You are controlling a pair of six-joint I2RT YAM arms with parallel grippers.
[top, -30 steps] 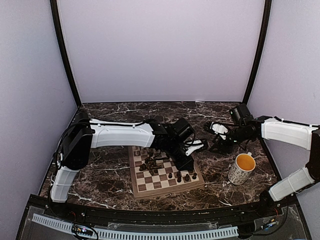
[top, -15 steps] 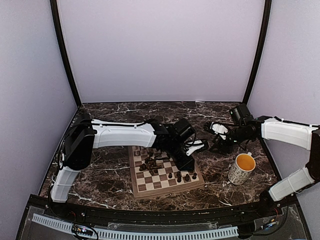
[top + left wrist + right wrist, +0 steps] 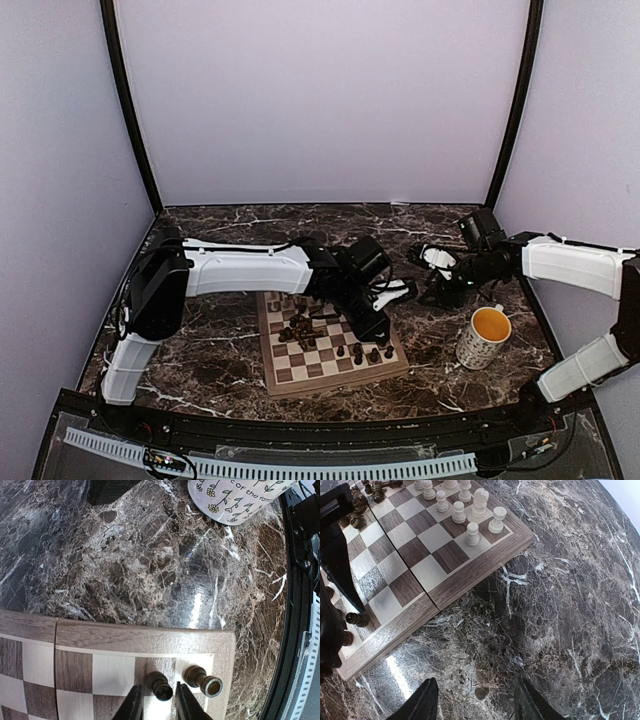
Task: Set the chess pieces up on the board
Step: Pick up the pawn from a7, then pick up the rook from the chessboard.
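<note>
the left gripper (image 3: 158,699) had its fingers a little apart around a dark chess piece (image 3: 159,685) on the board (image 3: 125,642). the right gripper (image 3: 475,690) was spread wide over the table (image 3: 560,605).

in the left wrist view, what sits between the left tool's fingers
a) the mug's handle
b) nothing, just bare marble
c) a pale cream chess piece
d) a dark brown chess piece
D: a small dark brown turned chess piece stands on the checkered wooden board right between the two fingers of the left tool, with a second dark piece beside it near the board's corner.
</note>
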